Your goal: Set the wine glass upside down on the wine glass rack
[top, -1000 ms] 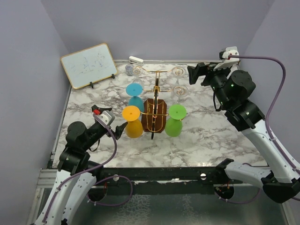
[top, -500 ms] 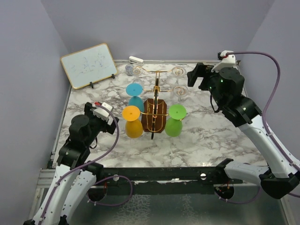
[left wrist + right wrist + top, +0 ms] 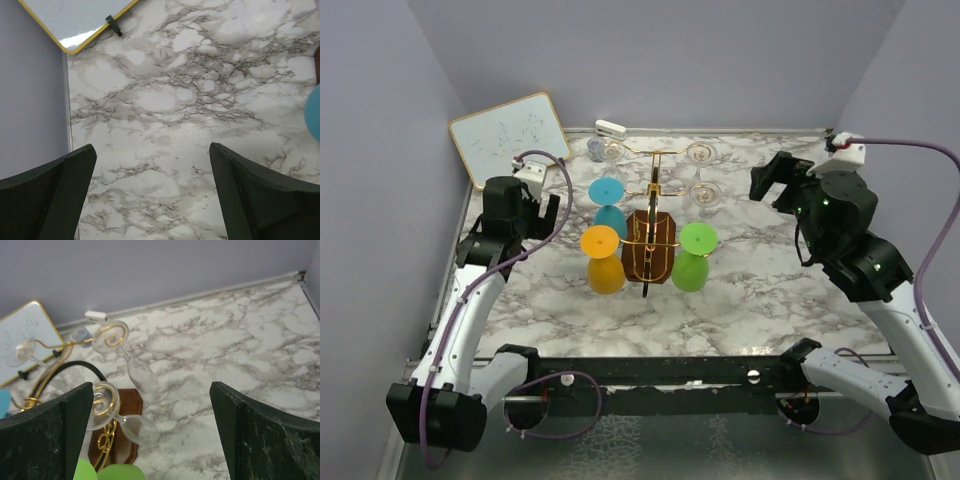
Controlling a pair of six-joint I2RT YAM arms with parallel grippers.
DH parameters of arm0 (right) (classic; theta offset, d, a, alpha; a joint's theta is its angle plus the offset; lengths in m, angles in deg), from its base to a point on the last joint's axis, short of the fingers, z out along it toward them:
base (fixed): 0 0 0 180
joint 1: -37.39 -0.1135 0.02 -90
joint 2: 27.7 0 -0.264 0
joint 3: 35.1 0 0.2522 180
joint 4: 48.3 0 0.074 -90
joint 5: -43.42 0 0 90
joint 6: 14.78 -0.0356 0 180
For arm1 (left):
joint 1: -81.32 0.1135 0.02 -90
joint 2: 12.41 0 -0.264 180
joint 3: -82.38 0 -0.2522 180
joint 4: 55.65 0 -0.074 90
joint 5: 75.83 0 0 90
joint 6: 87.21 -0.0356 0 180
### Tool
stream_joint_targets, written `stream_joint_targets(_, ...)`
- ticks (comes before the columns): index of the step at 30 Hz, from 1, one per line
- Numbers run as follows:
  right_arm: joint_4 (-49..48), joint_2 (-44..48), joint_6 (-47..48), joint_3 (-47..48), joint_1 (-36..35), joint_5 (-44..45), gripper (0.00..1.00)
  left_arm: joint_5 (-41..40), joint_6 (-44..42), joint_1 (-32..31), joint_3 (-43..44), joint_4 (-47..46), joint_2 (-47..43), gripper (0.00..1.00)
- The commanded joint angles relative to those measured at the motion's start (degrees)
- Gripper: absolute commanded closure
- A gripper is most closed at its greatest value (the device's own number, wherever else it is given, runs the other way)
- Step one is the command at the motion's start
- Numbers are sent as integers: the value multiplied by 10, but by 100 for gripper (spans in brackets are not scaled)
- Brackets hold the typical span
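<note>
The wine glass rack [image 3: 655,182] is gold wire on a brown wooden base [image 3: 649,250] at the table's middle. An orange [image 3: 603,258], a blue [image 3: 608,203] and a green glass [image 3: 694,256] hang upside down on it. Clear glasses hang at the right [image 3: 705,193] and the back [image 3: 698,152]. In the right wrist view two clear glasses [image 3: 134,424] [image 3: 141,377] hang from scroll ends, above the base [image 3: 127,407]. My left gripper [image 3: 546,207] is open and empty, left of the blue glass. My right gripper [image 3: 773,180] is open and empty, right of the rack. Both show open in their wrist views [image 3: 152,165] [image 3: 152,405].
A whiteboard [image 3: 508,138] leans at the back left; its corner shows in the left wrist view [image 3: 75,20]. A small white object [image 3: 610,128] lies by the back wall. Purple walls close the left, back and right sides. The blue glass's edge [image 3: 315,112] shows right of my left fingers.
My left arm has swung from beside the orange glass back and left, toward the whiteboard. My right gripper has drawn away from the rack to the right. The glasses have not moved.
</note>
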Motion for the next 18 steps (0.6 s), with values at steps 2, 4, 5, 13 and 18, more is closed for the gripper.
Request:
stream_joint_targets(2,89,-16,-63,-49,1,3,1,37,45,62,74,34,52,1)
stream_joint_targets(4,77,-2,-76,-74,1,-6,1,34,62,73,97,50,84,1)
stream_joint_targets(5,69,7,-80,-86,1,-10,1,16,75,73,105,54,96,1)
stream_joint_targets(13,59,-8,-97,-119,2,58,1,-10,116,81,87,52,80,1)
stream_joint_targets(18,28,-29,-49,-110,1,64,1,-21,109,103,70,31,65,1)
